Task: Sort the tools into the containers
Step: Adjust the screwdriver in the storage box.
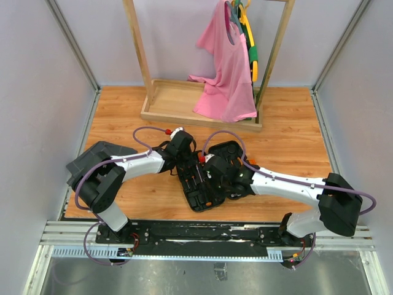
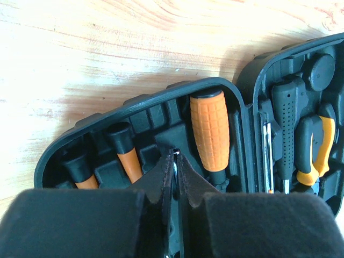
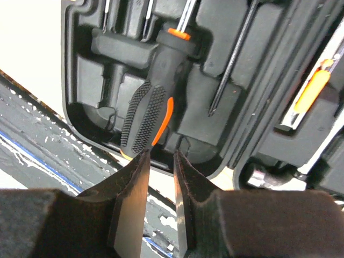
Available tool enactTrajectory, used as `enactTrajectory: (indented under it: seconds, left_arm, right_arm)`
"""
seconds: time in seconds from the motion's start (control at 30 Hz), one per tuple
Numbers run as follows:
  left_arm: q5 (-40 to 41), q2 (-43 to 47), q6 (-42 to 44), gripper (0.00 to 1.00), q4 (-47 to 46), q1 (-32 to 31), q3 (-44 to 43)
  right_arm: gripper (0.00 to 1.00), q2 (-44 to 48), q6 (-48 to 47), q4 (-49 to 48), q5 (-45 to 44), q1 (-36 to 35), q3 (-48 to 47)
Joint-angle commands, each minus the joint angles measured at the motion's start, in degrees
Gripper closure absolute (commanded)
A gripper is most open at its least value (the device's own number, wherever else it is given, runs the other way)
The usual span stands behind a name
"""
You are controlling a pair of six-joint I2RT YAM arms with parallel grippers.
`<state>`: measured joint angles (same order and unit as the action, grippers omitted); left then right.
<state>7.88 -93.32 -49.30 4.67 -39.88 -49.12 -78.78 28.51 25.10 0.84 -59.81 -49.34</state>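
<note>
Right claw (image 3: 160, 157), slightly parted and empty, at the butt of the screwdriver (image 3: 148, 115); left claw (image 2: 176, 157) pinched together, contents unclear. The handle probably needs pressing flush into its tool case (image 3: 75, 91) slot.

Robot lab cell, panel walls (image 1: 37, 92)

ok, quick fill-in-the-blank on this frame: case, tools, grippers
1. The case lies ___ on the table.
2. In the left wrist view, the fat screwdriver has an ___ handle.
3. The right gripper, tips apart, holds ___.
4. The shirt on the rack is ___.

Missing words: open; orange; nothing; pink.
</note>
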Motion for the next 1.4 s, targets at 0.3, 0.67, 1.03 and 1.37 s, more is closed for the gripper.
enactTrajectory:
  seconds: [0.3, 0.67, 1.03, 1.37]
  left_arm:
    - [1.10, -0.50, 1.01, 0.92, 2.33, -0.46, -0.62]
    - [1.22, -0.56, 1.01, 0.92, 2.52, -0.71, -0.88]
    - [1.35, -1.35, 1.24, 0.92, 3.95, -0.82, -2.30]
    - [1.50, -2.27, 1.13, 0.92, 5.14, -1.08, -3.32]
  right_arm:
    - [0.66, 0.16, 6.24, -5.38, -1.72, -2.50, -0.14]
    - [0.72, -4.89, 5.44, -3.62, -5.31, -2.50, -1.19]
    - [0.83, -9.06, 5.07, -3.17, -6.85, -2.50, -0.44]
    - [0.86, -12.40, 4.80, -2.31, -7.56, -2.50, 0.86]
